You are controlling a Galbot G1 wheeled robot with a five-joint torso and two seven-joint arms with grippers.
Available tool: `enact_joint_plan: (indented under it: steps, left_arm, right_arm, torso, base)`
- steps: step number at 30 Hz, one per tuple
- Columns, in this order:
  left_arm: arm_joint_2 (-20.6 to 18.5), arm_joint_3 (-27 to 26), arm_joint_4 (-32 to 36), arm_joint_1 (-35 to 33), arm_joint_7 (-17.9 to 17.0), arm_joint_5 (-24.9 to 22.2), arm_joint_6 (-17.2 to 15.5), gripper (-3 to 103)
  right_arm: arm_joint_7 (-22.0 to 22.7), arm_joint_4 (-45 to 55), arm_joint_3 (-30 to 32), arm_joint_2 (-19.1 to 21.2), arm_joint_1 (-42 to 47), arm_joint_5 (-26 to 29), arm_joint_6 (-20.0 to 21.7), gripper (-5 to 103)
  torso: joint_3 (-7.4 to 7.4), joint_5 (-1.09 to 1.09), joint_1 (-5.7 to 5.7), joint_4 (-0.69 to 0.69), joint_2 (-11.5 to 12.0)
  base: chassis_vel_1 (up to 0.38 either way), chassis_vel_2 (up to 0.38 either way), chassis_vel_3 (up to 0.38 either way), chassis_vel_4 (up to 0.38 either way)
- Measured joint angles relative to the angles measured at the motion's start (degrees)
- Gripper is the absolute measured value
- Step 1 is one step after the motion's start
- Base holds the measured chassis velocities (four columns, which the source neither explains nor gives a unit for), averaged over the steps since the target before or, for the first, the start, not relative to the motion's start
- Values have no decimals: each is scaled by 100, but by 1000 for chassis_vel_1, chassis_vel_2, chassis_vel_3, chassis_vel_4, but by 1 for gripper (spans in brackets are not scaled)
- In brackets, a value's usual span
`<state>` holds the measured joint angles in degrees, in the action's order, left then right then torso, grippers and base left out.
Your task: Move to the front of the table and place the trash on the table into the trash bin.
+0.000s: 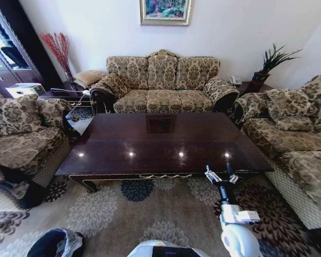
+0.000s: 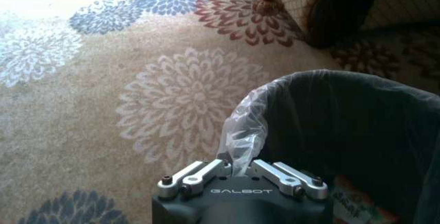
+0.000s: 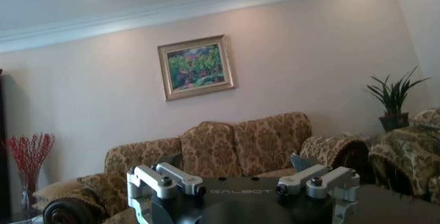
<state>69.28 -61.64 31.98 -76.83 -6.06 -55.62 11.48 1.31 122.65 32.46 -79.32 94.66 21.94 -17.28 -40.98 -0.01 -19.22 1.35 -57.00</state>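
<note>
The table (image 1: 166,142) stands straight ahead, its glossy dark top mirroring the ceiling lights. My right gripper (image 1: 220,174) hangs open just over the table's front edge, right of centre. The right wrist view looks past that gripper (image 3: 235,162) across the table top (image 3: 402,208) to the sofa. The trash bin (image 1: 53,243) sits on the carpet at my near left. My left gripper (image 2: 237,159) is shut just above the bin's rim (image 2: 330,74), with a fold of the liner bag (image 2: 240,136) at its tips. A red and pale piece of trash (image 2: 357,206) lies inside the bin.
A three-seat patterned sofa (image 1: 163,85) stands behind the table. Matching sofas flank it on the left (image 1: 21,139) and right (image 1: 294,139). A side table with a potted plant (image 1: 267,67) fills the far right corner. Flowered carpet (image 1: 150,214) lies between me and the table.
</note>
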Motion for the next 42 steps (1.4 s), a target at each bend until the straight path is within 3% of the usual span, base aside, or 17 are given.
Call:
enact_joint_plan:
  steps: [5,8,9,12,13,15,17,22,26,27,30,36,42]
  left_arm:
    - [61,3,-196,128,44,127,-58,-1]
    - [104,5,-191,157,0,170,-151,8]
    - [127,15,-169,142,9,210,-197,14]
    - [223,26,33,62,-21,338,-390,30]
    - [223,26,33,62,-21,338,-390,30]
    - [297,12,371,-85,-44,350,-501,41]
    - [327,-1,551,-172,-44,350,-534,41]
    - [466,-69,1323,-630,129,354,-768,62]
    - [521,-154,1374,-735,-41,481,-798,79]
    - [521,-154,1374,-735,-41,481,-798,79]
    - [598,-295,1365,-857,-87,601,-801,94]
    - [694,-499,1663,-1036,-150,580,-715,100]
    - [822,-665,2518,-1456,-66,443,-875,100]
  right_arm:
    - [-3,-16,81,30,64,31,0,100]
    - [-20,-21,108,30,93,31,-3,100]
    - [-30,-25,114,32,106,30,-7,100]
    - [-53,-36,143,40,146,34,-26,100]
    - [-53,-36,143,40,146,34,-26,100]
    - [-57,-52,158,48,145,75,-29,100]
    - [-57,-62,159,52,136,99,-29,100]
    - [-58,-119,89,58,104,162,-59,100]
    - [-58,-123,30,72,92,204,-74,100]
    - [-58,-123,30,72,92,204,-74,100]
    - [-62,-113,39,145,91,322,-112,100]
    - [-102,-160,64,250,175,532,-213,100]
    - [-120,-259,16,285,162,674,-379,100]
  torso:
    - [0,2,0,-2,0]
    - [0,8,0,-4,0]
    - [-1,7,-1,2,0]
    - [0,0,0,-1,0]
    - [0,0,0,-1,0]
    - [0,1,0,-3,0]
    - [0,0,0,-4,0]
    - [0,2,0,-1,0]
    - [0,1,0,-4,0]
    - [0,1,0,-4,0]
    - [0,1,0,0,0]
    - [0,0,0,-3,0]
    - [0,2,0,-1,0]
  base:
    - [0,0,0,0]
    - [0,0,0,0]
    - [0,0,0,0]
    - [0,0,0,0]
    - [0,0,0,0]
    - [0,0,0,0]
    - [0,0,0,0]
    - [0,0,0,0]
    - [0,0,0,0]
    - [0,0,0,0]
    - [0,0,0,0]
    - [0,0,0,0]
    - [0,0,0,0]
